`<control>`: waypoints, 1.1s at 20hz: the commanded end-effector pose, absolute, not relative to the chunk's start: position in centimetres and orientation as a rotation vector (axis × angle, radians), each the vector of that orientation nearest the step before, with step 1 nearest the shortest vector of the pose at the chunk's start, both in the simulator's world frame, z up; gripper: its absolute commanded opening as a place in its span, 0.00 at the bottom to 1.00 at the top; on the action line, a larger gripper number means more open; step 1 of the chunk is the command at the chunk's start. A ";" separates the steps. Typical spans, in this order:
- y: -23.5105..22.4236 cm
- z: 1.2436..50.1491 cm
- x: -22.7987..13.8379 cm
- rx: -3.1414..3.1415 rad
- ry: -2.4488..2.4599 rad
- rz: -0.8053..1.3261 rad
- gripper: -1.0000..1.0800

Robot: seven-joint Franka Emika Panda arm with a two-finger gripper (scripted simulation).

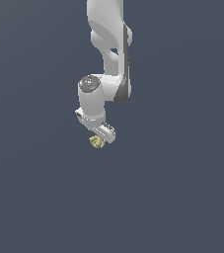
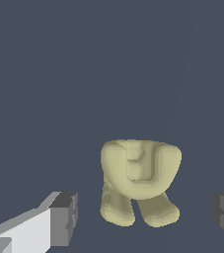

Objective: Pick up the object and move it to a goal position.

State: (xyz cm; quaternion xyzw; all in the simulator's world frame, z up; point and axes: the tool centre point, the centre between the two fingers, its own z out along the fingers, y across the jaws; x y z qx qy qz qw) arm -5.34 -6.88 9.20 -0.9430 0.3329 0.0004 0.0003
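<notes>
Claw [image 2: 143, 217] is seen spread wide, w/ dark pads [image 2: 66, 217] either side of the object [image 2: 139, 180], gaps visible btwn pads & obj. In the exterior view the pale yellow-tan obj is seen right at the claw's tip, below the white arm [image 1: 108, 59]. Contact w/ the surface can't be told.

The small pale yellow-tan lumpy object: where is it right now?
In the exterior view the pale yellow-tan lumpy object sits just below the white gripper, toward the exterior view's left; the wrist view shows it between the open dark-padded fingers, untouched.
</notes>
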 end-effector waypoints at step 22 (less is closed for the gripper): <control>-7.1 4.0 -5.6 -2.950 1.081 0.000 0.96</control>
